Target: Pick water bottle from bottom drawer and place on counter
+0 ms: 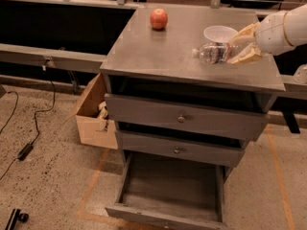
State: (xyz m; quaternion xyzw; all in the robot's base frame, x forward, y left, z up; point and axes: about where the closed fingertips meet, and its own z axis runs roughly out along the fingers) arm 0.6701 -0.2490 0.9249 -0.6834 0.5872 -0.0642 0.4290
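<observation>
Grey counter point(158, 51): red apple point(159, 18) near its back edge; white bowl point(219, 33) and clear water bottle point(213, 53), clasped by the beige gripper point(235, 51), near its right edge.

No readable text; water bottle point(216, 53) label illegible.

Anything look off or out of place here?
Mostly fine. The water bottle lies sideways, not upright, in the gripper at the right side of the counter, beside the white bowl. The bottom drawer stands open, nothing visible inside.
</observation>
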